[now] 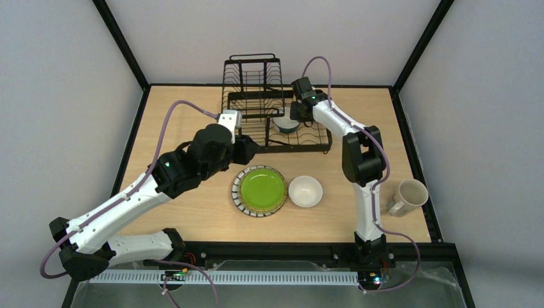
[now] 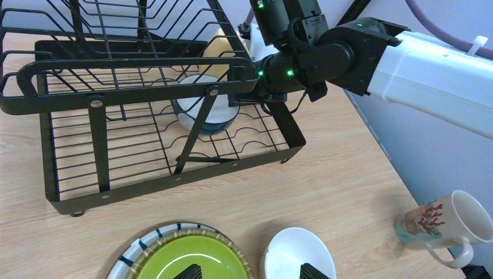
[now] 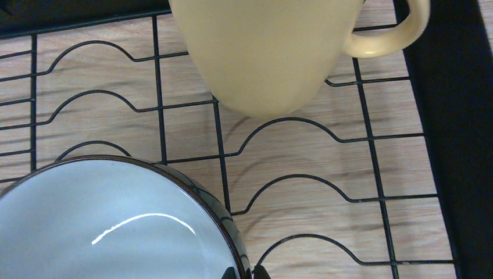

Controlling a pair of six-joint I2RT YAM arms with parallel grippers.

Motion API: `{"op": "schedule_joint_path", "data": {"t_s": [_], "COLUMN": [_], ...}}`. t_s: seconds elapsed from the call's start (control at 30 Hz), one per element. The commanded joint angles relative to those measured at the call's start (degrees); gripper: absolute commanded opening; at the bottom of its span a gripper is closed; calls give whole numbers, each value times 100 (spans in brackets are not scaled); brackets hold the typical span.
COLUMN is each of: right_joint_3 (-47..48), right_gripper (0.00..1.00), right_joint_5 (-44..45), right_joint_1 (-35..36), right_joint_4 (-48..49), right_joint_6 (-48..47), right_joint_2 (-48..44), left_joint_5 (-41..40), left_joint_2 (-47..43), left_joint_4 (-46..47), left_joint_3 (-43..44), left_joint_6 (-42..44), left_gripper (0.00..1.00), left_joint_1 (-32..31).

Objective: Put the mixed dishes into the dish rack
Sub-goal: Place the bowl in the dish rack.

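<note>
Two dishes sit in the dish rack (image 1: 256, 97), upper centre. My right jaws stand narrow at the blue-outside bowl's (image 3: 110, 221) rim, grip unclear; left jaws released. Dragging it may topple the yellow mug (image 3: 261, 52).

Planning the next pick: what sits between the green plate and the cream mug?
In the top view, the white bowl beside the green plate, then the right arm before the cream mug.

Blue-outside bowl (image 2: 200, 107) in dish rack (image 2: 177, 179), yellow mug (image 2: 218, 55) seemingly behind.
</note>
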Motion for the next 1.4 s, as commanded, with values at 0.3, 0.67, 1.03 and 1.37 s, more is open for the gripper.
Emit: {"op": "schedule_joint_path", "data": {"t_s": [0.3,0.67,1.03,1.37], "right_joint_3": [618,651,609,587], "right_gripper": [1,45,71,75], "right_joint_5": [-200,-401,-343,-107], "right_joint_1": [172,219,211,215], "right_joint_4": [383,506,571,562], "right_joint_6": [-6,-145,-334,-448], "right_joint_2": [462,426,142,-242], "left_joint_5": [-85,-53,3,-46], "left_joint_2": [74,182,401,565], "left_joint_4": [-294,-252,-118,-79], "left_joint_3": [142,177,238,392], "left_joint_6": [77,58,59,53], "left_gripper": [98,98,98,97], "left_joint_1": [-24,-24,-77,-180]}}
